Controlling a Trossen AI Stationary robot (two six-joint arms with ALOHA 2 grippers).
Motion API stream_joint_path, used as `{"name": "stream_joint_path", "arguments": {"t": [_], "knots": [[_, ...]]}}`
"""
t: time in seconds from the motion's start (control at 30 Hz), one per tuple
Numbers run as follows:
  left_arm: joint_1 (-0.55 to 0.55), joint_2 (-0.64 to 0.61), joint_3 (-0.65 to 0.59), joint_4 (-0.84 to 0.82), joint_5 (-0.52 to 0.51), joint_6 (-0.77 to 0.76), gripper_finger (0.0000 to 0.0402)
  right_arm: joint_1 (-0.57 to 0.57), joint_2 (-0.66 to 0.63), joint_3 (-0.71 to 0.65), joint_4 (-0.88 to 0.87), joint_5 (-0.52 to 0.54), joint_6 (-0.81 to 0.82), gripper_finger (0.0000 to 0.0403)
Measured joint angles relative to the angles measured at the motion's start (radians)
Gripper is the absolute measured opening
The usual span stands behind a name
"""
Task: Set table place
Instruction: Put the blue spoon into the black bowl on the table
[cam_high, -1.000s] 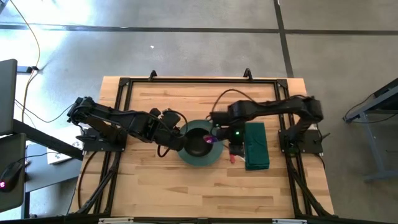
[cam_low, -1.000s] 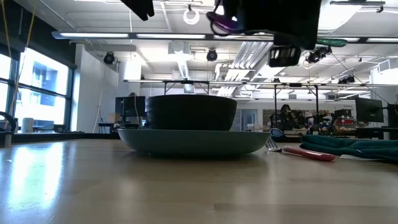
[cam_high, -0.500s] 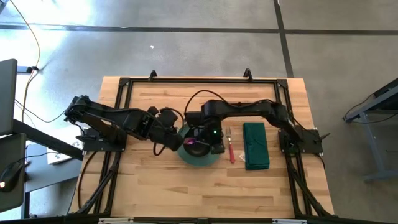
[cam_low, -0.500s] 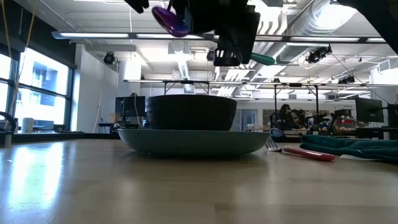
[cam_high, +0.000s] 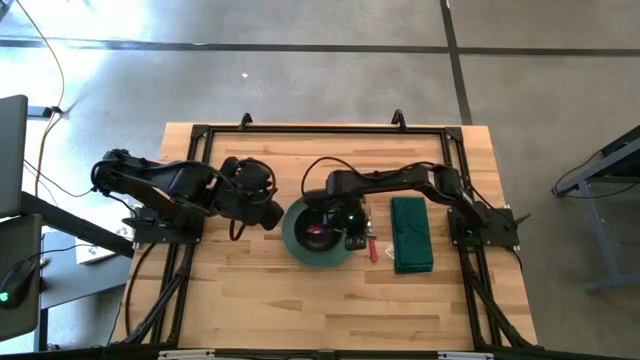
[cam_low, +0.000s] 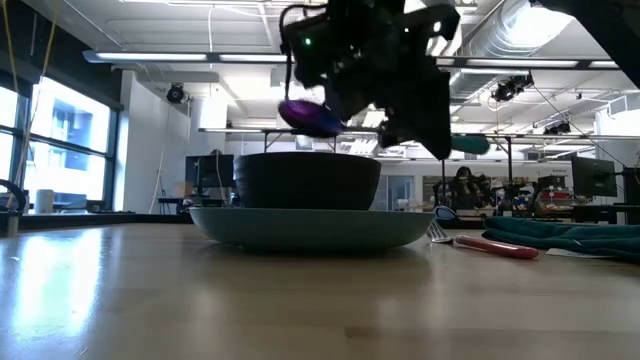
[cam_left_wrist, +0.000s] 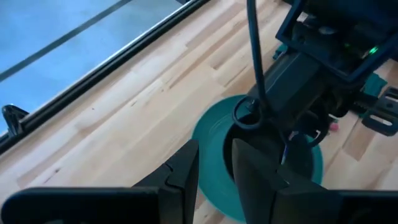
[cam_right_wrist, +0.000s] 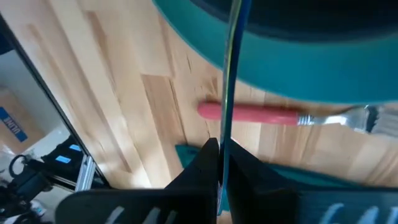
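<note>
A dark bowl (cam_high: 318, 236) sits on a teal plate (cam_high: 295, 243) at the middle of the light-wood table (cam_high: 300, 300). My right gripper (cam_high: 345, 222) is over the bowl, shut on a spoon with a purple head (cam_low: 310, 117) and a teal handle end (cam_low: 470, 145). A red-handled fork (cam_high: 372, 246) lies on the table between the plate and a folded green napkin (cam_high: 410, 235). My left gripper (cam_high: 272, 212) is open and empty just left of the plate. My right gripper pinches the spoon's thin handle (cam_right_wrist: 227, 93) between its two fingers, coming from above and from the table's right. The spoon is lifted clear, and its purple head (cam_high: 318, 232) hangs just above the bowl's rim.
The black rail frame (cam_high: 320, 129) runs around the tabletop. Bare wood lies in front of the plate (cam_low: 300, 300) and along the far side (cam_high: 290, 160).
My right gripper has carried the spoon down and a little toward the table's left, so that the purple head is now just over the bowl. My left gripper has drawn back from the bowl toward the table's left edge.
</note>
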Motion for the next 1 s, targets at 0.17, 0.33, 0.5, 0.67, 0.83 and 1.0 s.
{"name": "stream_joint_path", "arguments": {"t": [0.17, 0.33, 0.5, 0.67, 0.83, 1.0], "knots": [[0.000, 0.000, 0.000, -0.002, -0.011, 0.008, 0.0083, -0.014, 0.000, -0.052, 0.001, 0.038, 0.011, 0.0000], [0.000, 0.000, 0.000, 0.002, -0.023, 0.009, 0.0083, -0.022, 0.000, -0.066, 0.001, 0.053, 0.011, 0.0000], [0.000, 0.000, 0.000, 0.002, -0.034, 0.008, 0.0083, -0.021, 0.000, -0.065, 0.011, 0.082, 0.019, 0.0000], [0.000, 0.001, 0.000, 0.003, -0.046, 0.008, 0.0083, -0.021, 0.004, -0.064, 0.002, 0.104, 0.034, 0.0000], [0.000, 0.001, 0.000, 0.004, -0.046, 0.008, 0.0083, -0.020, 0.005, -0.053, 0.001, 0.105, 0.034, 0.0000], [0.000, 0.001, 0.000, 0.006, -0.046, 0.005, 0.0083, 0.003, 0.005, 0.031, 0.001, 0.104, 0.034, 0.0000]]}}
